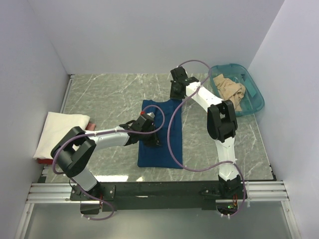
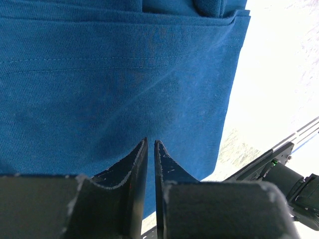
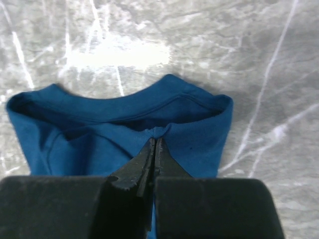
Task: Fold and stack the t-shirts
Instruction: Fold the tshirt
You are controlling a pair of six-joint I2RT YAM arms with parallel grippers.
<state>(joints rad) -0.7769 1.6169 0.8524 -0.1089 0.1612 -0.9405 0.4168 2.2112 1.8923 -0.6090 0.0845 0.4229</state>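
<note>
On the counter [image 1: 109,94], your right jaws nip the navy t-shirt [image 1: 152,158] thinly and may slip; left jaws' hold is unclear

The table [image 1: 109,99] is seen from high above and behind the two arms [image 1: 219,124]. Each wrist view is aimed closely down at the blue t-shirt [image 1: 155,157], which is shared by all three views.

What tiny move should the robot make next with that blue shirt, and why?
Probably lift the right pincer a little and draw it toward the near hem. It is shut on the collar of the dark blue cloth t-shirt, which lies flat as a long strip, not yet folded in half.
</note>
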